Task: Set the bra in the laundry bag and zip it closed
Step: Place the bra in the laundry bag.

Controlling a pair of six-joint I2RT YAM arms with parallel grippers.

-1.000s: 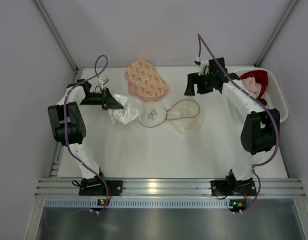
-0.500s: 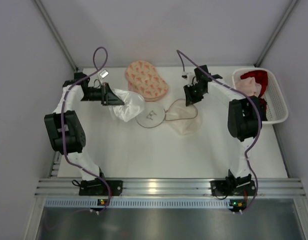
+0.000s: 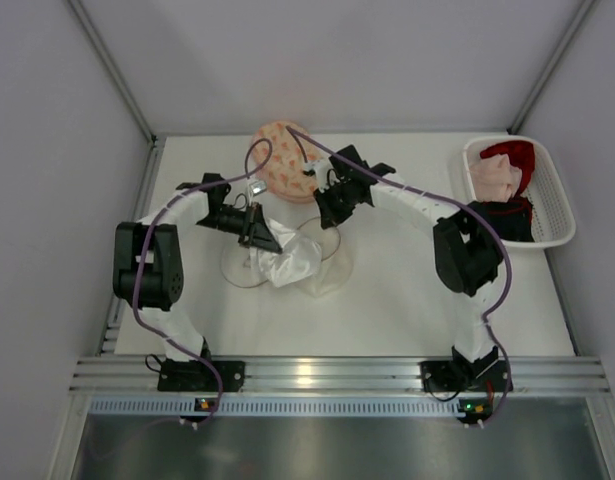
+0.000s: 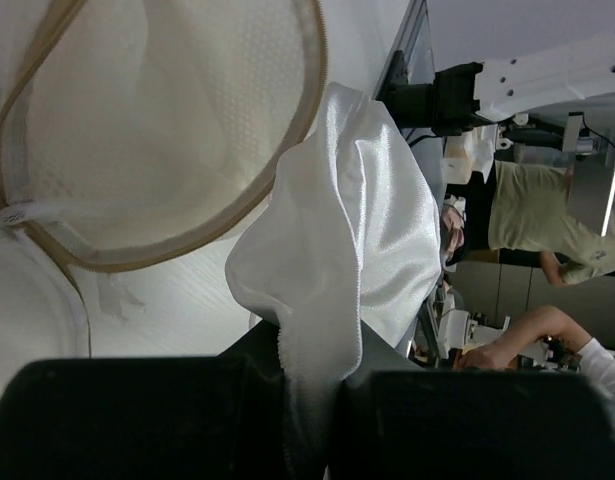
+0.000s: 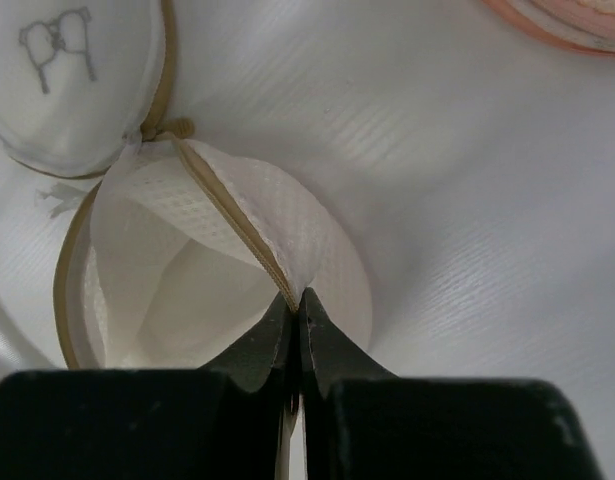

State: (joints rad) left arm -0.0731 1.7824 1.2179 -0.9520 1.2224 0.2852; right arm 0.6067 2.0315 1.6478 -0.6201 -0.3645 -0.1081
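Left gripper (image 3: 259, 232) and right gripper (image 3: 322, 215) clamped tight, arms bent inward.

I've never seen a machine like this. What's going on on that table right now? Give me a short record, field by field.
Left gripper: shut on a white satin garment, apparently the bra
Right gripper: shut on the tan zipper rim of the mesh laundry bag
Bag state: unzipped, mouth held open
Garment position: close to the bag's mouth, not yet inside
Far side of table: pink patterned item
Right edge: white basket holding red and pink clothes
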